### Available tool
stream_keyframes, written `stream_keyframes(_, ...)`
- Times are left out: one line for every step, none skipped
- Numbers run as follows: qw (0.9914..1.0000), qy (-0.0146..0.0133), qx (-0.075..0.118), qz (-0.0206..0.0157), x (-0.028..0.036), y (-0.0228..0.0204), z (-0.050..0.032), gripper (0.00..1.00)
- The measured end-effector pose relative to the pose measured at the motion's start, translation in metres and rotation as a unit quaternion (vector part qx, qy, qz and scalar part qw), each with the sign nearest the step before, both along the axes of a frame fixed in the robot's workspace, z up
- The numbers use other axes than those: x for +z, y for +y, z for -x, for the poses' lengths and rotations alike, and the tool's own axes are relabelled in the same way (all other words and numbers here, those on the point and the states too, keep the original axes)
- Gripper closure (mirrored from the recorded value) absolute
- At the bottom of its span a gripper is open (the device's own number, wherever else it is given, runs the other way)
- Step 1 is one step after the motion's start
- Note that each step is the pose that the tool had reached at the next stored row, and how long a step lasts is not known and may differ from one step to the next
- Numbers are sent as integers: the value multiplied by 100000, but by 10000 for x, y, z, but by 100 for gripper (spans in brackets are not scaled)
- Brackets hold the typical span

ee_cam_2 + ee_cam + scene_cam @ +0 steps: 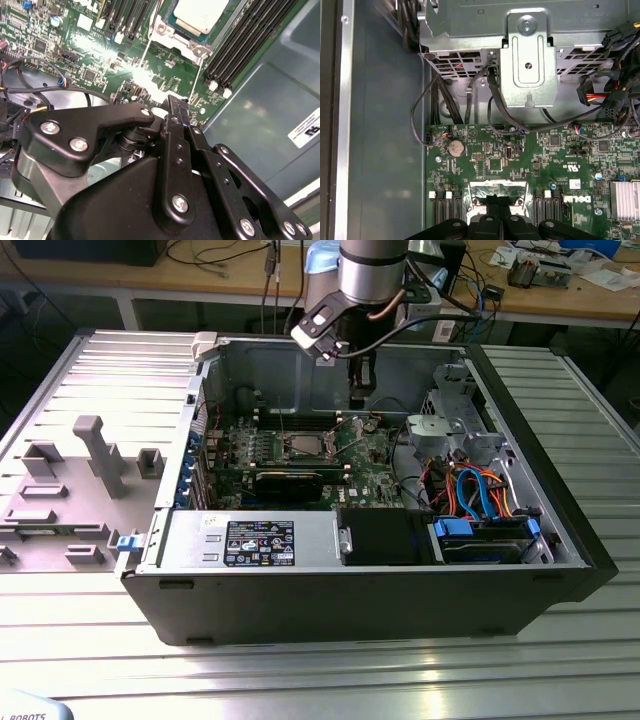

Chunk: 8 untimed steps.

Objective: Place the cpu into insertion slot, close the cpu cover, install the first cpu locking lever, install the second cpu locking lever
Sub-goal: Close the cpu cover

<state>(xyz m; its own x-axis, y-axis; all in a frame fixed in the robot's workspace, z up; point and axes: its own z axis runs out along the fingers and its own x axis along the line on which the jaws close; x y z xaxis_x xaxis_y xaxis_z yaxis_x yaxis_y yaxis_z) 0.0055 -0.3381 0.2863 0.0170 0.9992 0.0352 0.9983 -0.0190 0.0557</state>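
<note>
The desk (300,670) is a ribbed, silver-grey metal surface that catches glare near the front edge. Behind it stand wooden workbenches (200,285) strewn with cables and loose parts. On the desk, toward the exterior view's left, lies a grey fixture plate (80,480) with upright blocks.

Beside the plate sits an open black computer case (350,600), on its side with the interior facing up. Along its near wall is a silver power supply (250,540) bearing a label. A metal drive cage (440,430) stands toward the exterior view's right, above blue and orange cables (480,490).

The green motherboard (370,465) fills the floor of the case, with a black graphics card (290,483) standing across it.

The robot arm (370,270) reaches down into the case. Its tool (360,400) hangs just above the board, near the insertion slot (165,30) but apart from it. In the first wrist view the black fingers (490,212) lie narrow, pressed close together, with nothing seen between them.

The cpu (200,12) lies flat inside the slot's silver rim. It is a small square with a dull, pale metal top and a thin green edge. Black memory slots (245,45) run just beside it. Two thin metal rods (145,55) extend from the slot's corners across the board.
</note>
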Motion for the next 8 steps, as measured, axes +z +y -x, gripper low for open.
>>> stream_keyframes(100000,-6,1,-9,-7,0,-25,89)
stream_keyframes(100000,35,-11,-3,-24,0,-94,89)
stream_keyframes(100000,133,6,-6,-42,0,-158,89)
stream_keyframes(100000,258,-6,-1,-62,0,-193,89)
stream_keyframes(99999,371,0,-7,-81,0,-214,89)
stream_keyframes(99999,523,3,-3,-103,0,-237,89)
stream_keyframes(99998,637,2,-6,-122,0,-253,89)
stream_keyframes(99997,745,-5,-9,-140,0,-272,89)
